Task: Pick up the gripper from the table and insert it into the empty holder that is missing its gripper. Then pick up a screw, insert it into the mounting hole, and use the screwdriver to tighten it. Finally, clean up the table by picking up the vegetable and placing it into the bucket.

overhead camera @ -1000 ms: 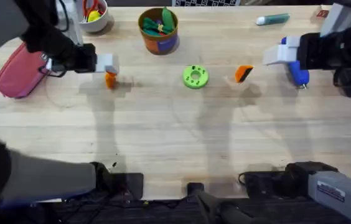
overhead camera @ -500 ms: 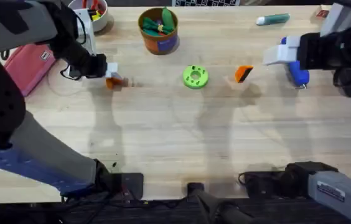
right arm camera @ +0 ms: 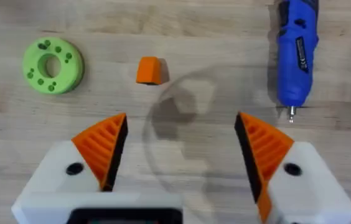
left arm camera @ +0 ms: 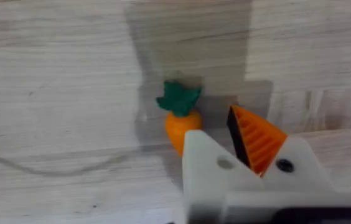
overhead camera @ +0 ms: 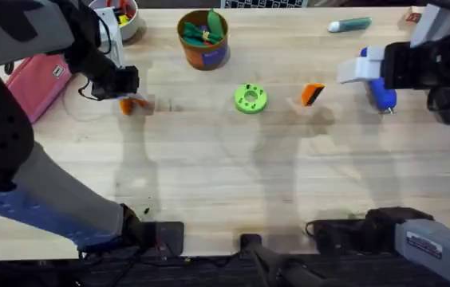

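Your left arm is reaching over the far-left part of the counter (overhead camera: 225, 175), its left pincer (overhead camera: 126, 94) hanging low over the toy carrot (overhead camera: 127, 105). In the left wrist view, that carrot (left arm camera: 180, 118) is lying on the wood with its green top pointing away from the camera, right against the bare white holder (left arm camera: 216, 177), the finger mount lacking an orange tip. Its neighbour is carrying an orange ribbed pad (left arm camera: 255, 138). You cannot tell how wide this pincer is standing.

Further along, the orange-brown bucket (overhead camera: 203, 38) is sitting at the far edge with green pieces inside. A green ring with holes (overhead camera: 250, 98) is lying mid-counter, and just beside it the loose orange gripper (overhead camera: 312, 94) is resting on the wood, untouched.

Your right pincer (right arm camera: 178, 146) is hovering with both orange pads spread wide, gripping nothing. The blue screwdriver (right arm camera: 297, 53) is lying flat near it, bit pointing toward the camera. A teal marker (overhead camera: 349, 25) is resting at the far right edge.
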